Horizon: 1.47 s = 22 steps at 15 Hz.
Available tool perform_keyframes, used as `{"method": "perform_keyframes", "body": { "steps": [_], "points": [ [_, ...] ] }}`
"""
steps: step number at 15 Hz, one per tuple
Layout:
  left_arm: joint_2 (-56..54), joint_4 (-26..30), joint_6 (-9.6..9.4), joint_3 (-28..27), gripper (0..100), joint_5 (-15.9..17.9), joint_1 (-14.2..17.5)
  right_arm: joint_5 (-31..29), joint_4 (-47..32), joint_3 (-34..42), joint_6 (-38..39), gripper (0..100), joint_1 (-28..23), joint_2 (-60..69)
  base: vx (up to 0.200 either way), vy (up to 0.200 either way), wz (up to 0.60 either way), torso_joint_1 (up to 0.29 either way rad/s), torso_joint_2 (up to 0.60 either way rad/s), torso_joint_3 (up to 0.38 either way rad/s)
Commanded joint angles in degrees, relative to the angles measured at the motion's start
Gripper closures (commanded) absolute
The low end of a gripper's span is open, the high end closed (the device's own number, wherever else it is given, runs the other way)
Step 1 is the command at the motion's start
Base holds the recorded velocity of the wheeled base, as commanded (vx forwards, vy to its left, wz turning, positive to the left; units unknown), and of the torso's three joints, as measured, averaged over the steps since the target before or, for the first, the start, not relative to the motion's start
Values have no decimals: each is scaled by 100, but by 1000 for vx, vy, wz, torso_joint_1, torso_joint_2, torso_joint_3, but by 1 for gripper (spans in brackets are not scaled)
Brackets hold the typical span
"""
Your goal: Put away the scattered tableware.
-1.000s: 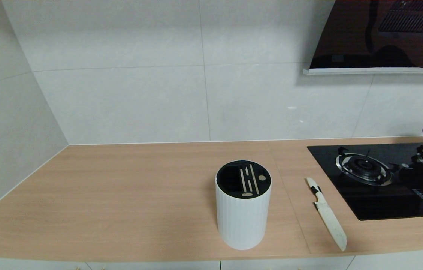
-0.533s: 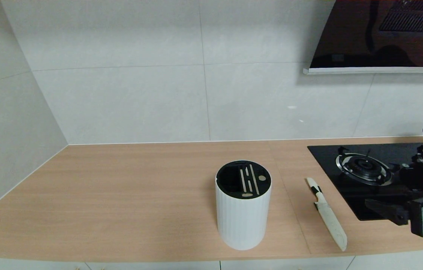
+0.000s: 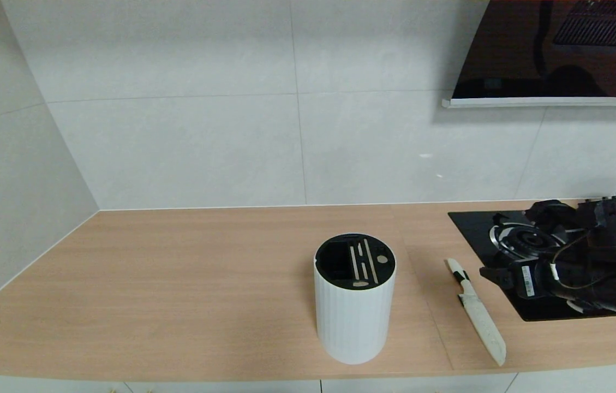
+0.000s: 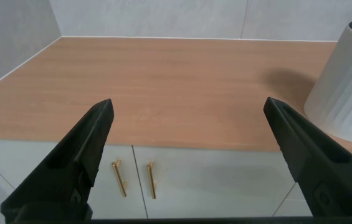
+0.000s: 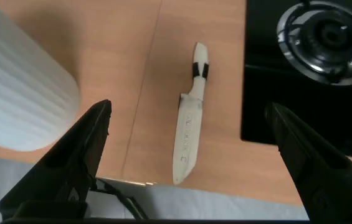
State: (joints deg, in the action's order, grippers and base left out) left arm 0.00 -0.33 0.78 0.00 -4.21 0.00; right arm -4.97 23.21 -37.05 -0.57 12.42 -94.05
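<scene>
Right gripper (image 3: 492,274) (image 5: 188,109): fingers spread apart, nothing held. It hangs above the counter (image 3: 177,284), over the near left corner of the stove (image 3: 471,229).

Knife (image 5: 188,134) (image 3: 477,314): lies flat on the counter ahead of the right gripper, framed between its two fingers and clear of both. The handle points toward the wall and the blade tip toward the counter's front edge.

Knife holder (image 3: 354,311) (image 5: 14,93): stands upright beyond the knife, on the gripper's left, apart from the knife. Its black top is slotted.

Left gripper (image 4: 188,102): fingers spread apart, nothing held, positioned off the counter's front edge. The cabinet handles (image 4: 135,179) are nearest below it. The knife holder (image 4: 344,87) stands farther off, to its right.
</scene>
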Motion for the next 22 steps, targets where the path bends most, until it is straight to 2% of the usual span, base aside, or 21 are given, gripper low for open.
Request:
{"method": "perform_keyframes", "body": {
  "steps": [1,6,15,22],
  "points": [
    [9,-2,10,0,0,-1,0,-21,149,40,22,0,-3,-588,0,0,0,0,0,0],
    [9,-2,1,0,0,-1,0,-21,254,-4,40,0,-38,-1239,0,0,0,0,0,0],
    [9,-2,1,0,0,-1,0,-74,2337,-13,549,0,-64,-3093,0,0,0,0,0,0],
    [9,-2,10,0,0,-1,0,-390,2803,-101,532,0,-38,-3603,0,0,0,0,0,0]
  ]
}}
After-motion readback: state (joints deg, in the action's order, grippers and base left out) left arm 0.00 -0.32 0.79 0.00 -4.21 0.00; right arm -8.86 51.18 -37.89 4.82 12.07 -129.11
